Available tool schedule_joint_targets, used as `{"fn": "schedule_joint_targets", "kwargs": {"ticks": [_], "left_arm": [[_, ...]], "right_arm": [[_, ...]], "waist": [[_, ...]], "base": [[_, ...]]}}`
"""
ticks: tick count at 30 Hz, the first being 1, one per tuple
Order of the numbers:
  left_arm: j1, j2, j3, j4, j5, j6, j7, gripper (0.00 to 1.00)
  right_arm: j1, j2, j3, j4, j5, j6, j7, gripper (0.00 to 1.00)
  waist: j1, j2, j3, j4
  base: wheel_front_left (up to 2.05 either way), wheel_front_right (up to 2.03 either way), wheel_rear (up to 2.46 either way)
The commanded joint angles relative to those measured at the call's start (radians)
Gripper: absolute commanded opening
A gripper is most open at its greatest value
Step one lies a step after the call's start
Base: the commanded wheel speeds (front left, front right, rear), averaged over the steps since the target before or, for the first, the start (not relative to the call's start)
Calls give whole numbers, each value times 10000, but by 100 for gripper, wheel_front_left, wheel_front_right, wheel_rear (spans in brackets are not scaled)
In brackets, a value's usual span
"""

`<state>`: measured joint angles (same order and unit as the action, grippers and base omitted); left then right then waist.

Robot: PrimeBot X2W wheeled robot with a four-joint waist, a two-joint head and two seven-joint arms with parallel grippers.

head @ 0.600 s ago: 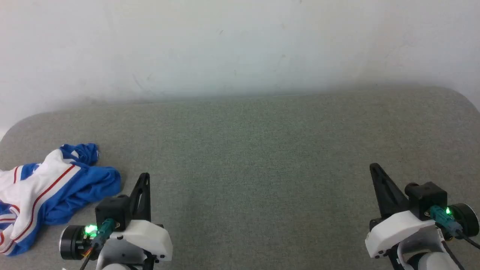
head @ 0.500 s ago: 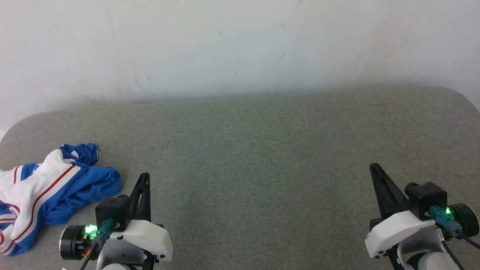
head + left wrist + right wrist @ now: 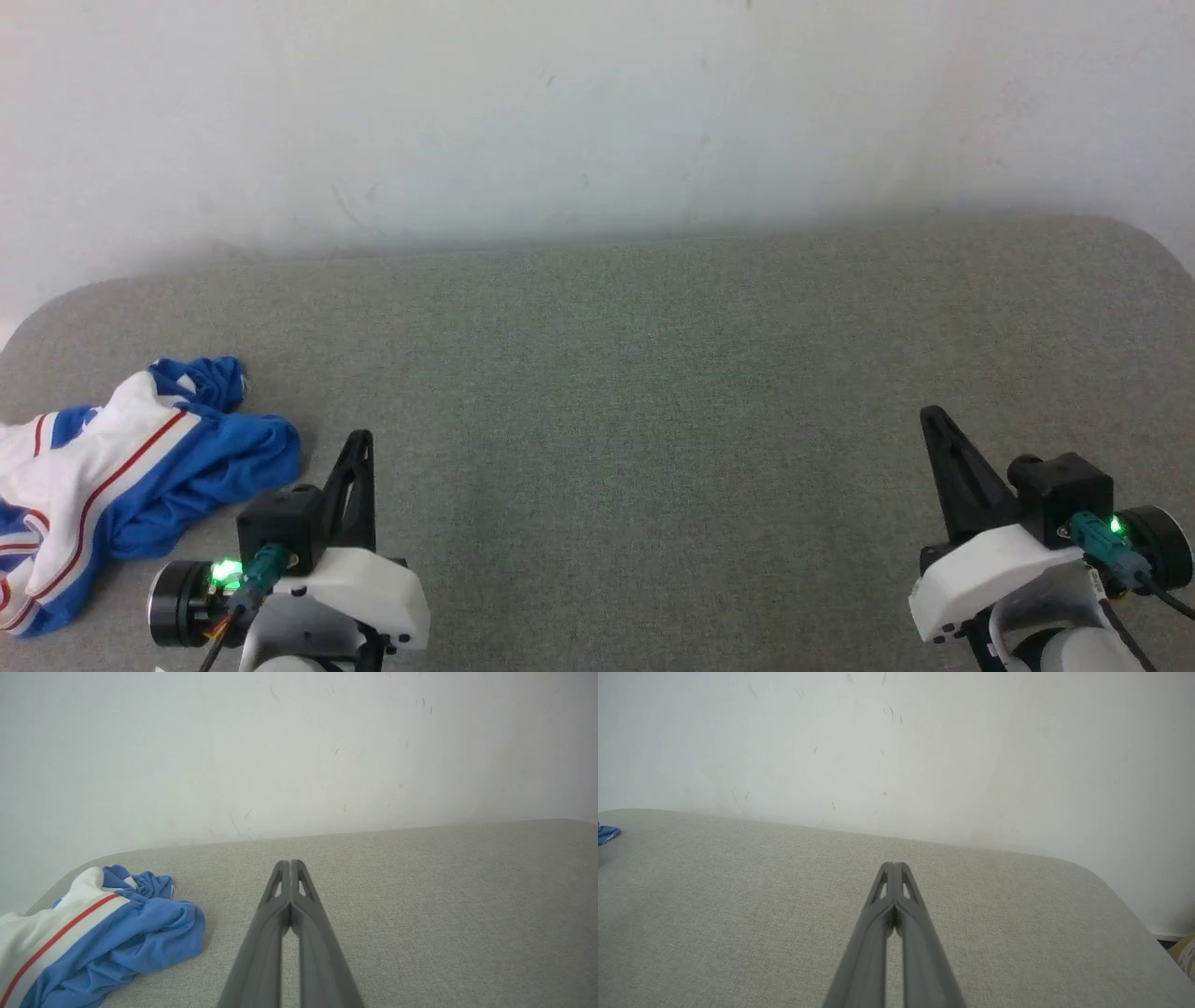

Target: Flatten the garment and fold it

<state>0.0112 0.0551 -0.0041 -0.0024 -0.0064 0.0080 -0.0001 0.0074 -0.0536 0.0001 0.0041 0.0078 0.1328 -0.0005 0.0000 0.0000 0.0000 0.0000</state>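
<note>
Not begun: crumpled shirt [image 3: 121, 476] heaped at the left end of the bench [image 3: 635, 373], neither flattened nor folded. Left fingers [image 3: 261, 952] pressed together, empty, just right of it. Right fingers [image 3: 868, 952] together too, empty, well apart near the right end. Broad bare bench between for spreading. Wall [image 3: 597, 112] close behind, rounded far corners.

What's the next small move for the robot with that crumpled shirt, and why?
Probably swing the left gripper leftward toward the garment, opening on the way. The garment lies bunched and untouched at the left end of the grey surface, and the gripper's fingers are shut, pointing past its right side.
</note>
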Motion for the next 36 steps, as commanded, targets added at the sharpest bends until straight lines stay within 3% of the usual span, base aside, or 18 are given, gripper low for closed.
{"fn": "schedule_joint_targets", "kwargs": {"ticks": [1, 5, 6, 36], "left_arm": [[-112, -49, 41, 24, 64, -80, 1, 0], [-112, -49, 41, 24, 64, -80, 1, 0], [0, 0, 0, 0, 0, 2, 0, 100], [305, -7, -18, -128, -132, 6, -545, 100]], "right_arm": [[-74, 34, -1, -41, -78, -21, 5, 0], [-74, 34, -1, -41, -78, -21, 5, 0], [0, 0, 0, 0, 0, 0, 0, 100], [212, 3, -544, 125, 450, -4, -545, 100]], "waist": [[0, 0, 0, 0], [0, 0, 0, 0], [0, 0, 0, 0], [0, 0, -58, 210]], "base": [[0, 0, 0], [0, 0, 0], [0, 0, 0], [0, 0, 0]]}}
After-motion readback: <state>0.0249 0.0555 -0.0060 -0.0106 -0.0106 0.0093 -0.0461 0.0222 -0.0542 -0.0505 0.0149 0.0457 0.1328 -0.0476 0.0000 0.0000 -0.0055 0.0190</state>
